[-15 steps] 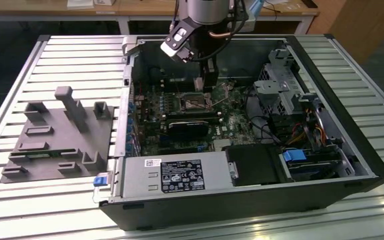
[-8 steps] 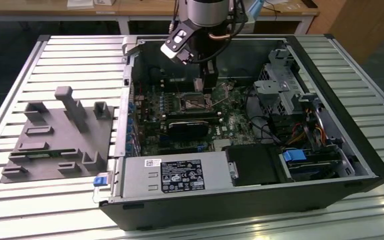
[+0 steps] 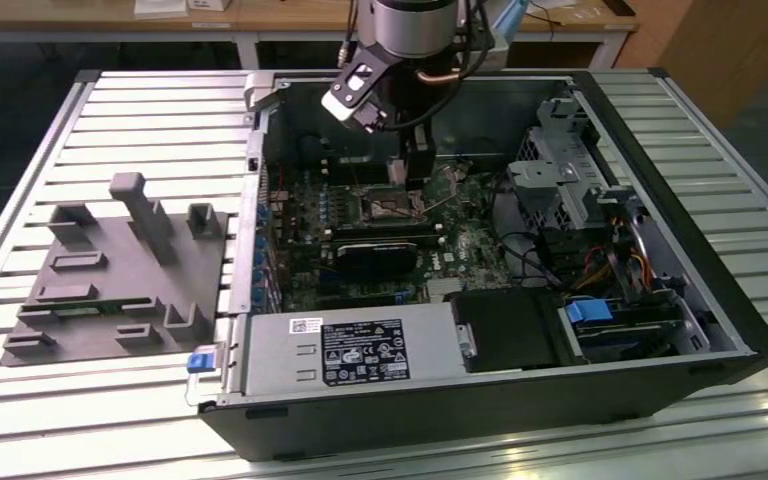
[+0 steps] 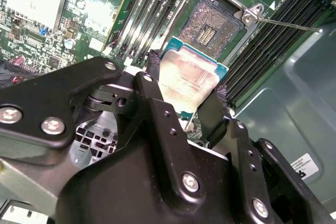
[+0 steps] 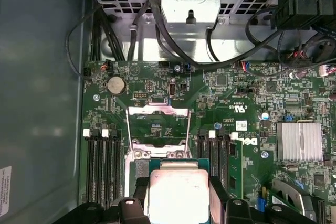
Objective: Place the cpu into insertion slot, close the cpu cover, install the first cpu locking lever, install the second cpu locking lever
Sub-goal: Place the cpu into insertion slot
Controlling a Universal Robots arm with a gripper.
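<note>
While the arm hangs over the open computer case (image 3: pixel 491 330) on the slatted desk (image 3: pixel 157 110), the exterior view shows the hand (image 3: pixel 415 168) low inside the case. It sits just above the insertion slot (image 3: pixel 395 208), with the black graphics card (image 3: pixel 377 258) near the slot.

Second wrist view: the hand (image 4: pixel 187 85) is closed on the cpu (image 4: pixel 191 74), its fingers (image 4: pixel 151 80) pinching two opposite edges. The chip hovers beside the bare insertion slot (image 4: pixel 210 24) and is not seated. One locking lever (image 4: pixel 289 24) is swung out over the memory slots (image 4: pixel 262 45).

- Risk, my reading: the chip looks canted against the slot's rim. Lowered out of square, a corner would land on the contact field and bend pins.
- Risk: an edge-only grip could let the chip slip or rotate on first contact.

First wrist view: the cpu (image 5: pixel 178 195) sits between the fingers (image 5: pixel 218 192). The cpu cover (image 5: pixel 157 110) stands flipped open beyond it.

- Risk: if the cover falls, or the approach drifts toward the hinge, the chip would strike the frame.
- I cannot tell the chip's notch orientation. Turned wrong, it would not drop in.
</note>
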